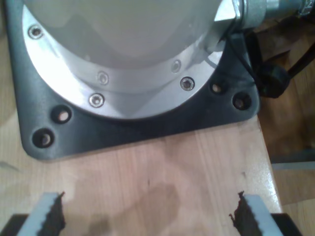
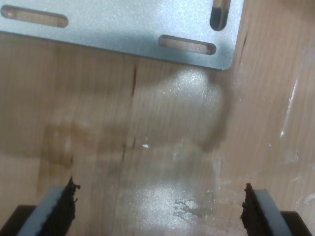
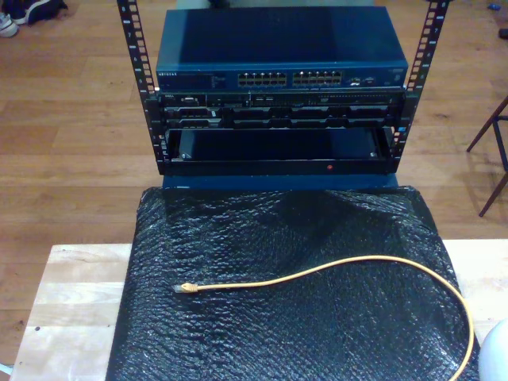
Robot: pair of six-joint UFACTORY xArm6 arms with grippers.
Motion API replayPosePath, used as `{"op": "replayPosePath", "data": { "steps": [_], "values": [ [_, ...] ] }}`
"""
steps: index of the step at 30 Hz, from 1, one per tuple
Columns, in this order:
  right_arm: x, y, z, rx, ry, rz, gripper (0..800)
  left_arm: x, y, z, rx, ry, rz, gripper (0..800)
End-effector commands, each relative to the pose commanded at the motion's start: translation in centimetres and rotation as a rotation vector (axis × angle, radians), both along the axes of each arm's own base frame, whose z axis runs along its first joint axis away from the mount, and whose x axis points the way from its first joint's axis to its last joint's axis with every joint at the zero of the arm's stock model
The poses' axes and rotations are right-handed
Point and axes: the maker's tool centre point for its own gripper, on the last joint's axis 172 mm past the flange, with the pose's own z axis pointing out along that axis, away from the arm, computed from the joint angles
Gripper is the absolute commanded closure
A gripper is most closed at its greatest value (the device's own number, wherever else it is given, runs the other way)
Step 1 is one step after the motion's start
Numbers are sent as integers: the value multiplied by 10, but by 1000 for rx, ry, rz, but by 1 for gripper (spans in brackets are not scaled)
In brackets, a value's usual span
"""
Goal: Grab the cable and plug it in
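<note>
Cable (image 3: 186, 288) lay loose on the black bubbly mat (image 3: 278, 333) in the exterior view, its plug (image 3: 185, 289) toward that view's left and its yellow length running rightward, arching, then dropping off the mat's near right edge. The long axis near the plug ran roughly across the exterior view, side to side. Beyond the mat stood the rack (image 3: 278, 103) with its rows of ports (image 3: 290, 78).

My first claw (image 1: 147, 211) hung released over bare wooden table (image 1: 162, 172), facing an arm's round metal base (image 1: 123, 64). My second claw (image 2: 160, 206) was also released, over wood beside a slotted metal plate (image 2: 123, 29). Neither wrist view caught the cable, so I could not tell which claw was nearer; I judged the plug end to be the place to grasp.
</note>
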Motion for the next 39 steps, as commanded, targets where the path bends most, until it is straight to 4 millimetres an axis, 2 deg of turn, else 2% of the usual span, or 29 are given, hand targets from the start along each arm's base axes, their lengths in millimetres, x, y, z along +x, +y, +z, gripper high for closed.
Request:
{"op": "replayPosePath", "data": {
  "steps": [13, 24, 31, 36, 39],
  "values": [
    [0, -1, 1, -2, 0, 3, 0, 0, 0, 0, 0, 0, 0, 0],
    [1, -6, 9, -4, -2, -3, 0, 1, 4, 5, 4, 2, 6, 0],
    [5, -7, 34, 57, -3, -37, 0, -1, 6, 17, -19, 13, 8, 0],
    [9, -13, 59, 88, -3, -81, 0, -1, 6, 23, -29, 16, 6, 0],
    [12, -20, 77, 97, 8, -137, 0, 0, 12, 35, -34, 20, 9, 0]
  ]
}}
